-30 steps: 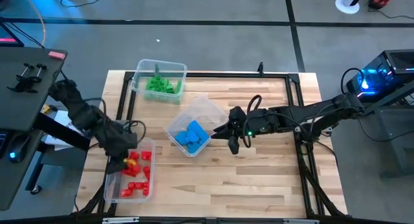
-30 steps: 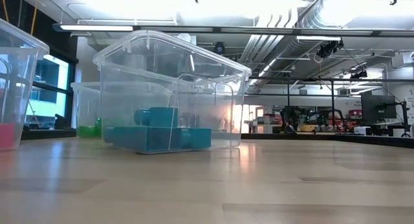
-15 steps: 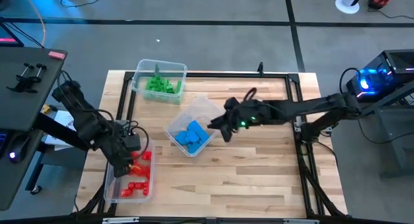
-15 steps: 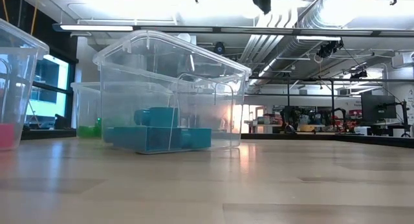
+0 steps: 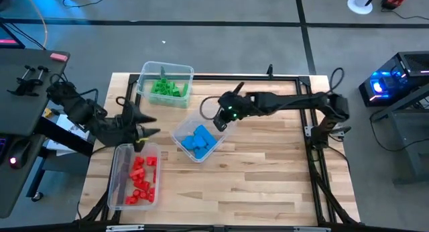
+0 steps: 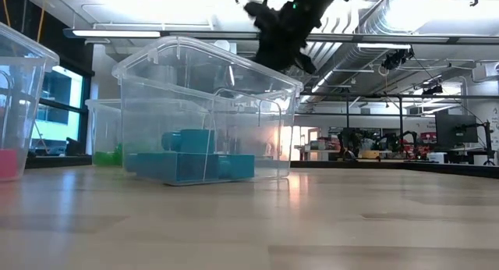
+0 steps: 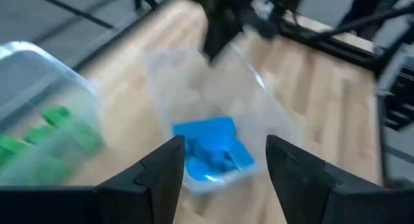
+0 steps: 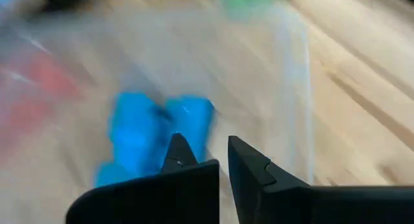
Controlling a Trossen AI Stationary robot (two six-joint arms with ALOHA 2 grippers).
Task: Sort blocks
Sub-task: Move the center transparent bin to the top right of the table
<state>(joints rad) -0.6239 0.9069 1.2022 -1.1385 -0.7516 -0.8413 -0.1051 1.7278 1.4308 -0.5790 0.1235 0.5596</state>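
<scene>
The blocks lie sorted in three clear bins: green ones [image 5: 166,88] at the far left, blue ones [image 5: 199,139] in the middle bin, red ones [image 5: 139,177] in the near-left bin. My left gripper [image 5: 149,125] hovers open between the green and red bins, pointing right at the blue blocks [image 7: 210,149]. My right gripper [image 5: 216,121] hangs shut above the blue bin's far right rim, clear of it in the low view [image 6: 274,47]. Its fingers [image 8: 194,166] hold nothing, and blue blocks [image 8: 152,130] show beyond them.
The blue bin [image 5: 221,112] sits turned at an angle mid-table. The green bin [image 5: 144,70] stands near the far edge, left of centre. The red bin [image 5: 115,192] stands at the near left edge. Bare wood lies right of the blue bin and along the near edge [image 5: 255,185].
My left gripper has risen out of the red bin, moved toward the far edge and turned to point right. My right gripper has swung from the table right of the blue bin toward the left and far edge, ending above that bin's rim. The bins stayed put, but the red blocks shifted in theirs.
</scene>
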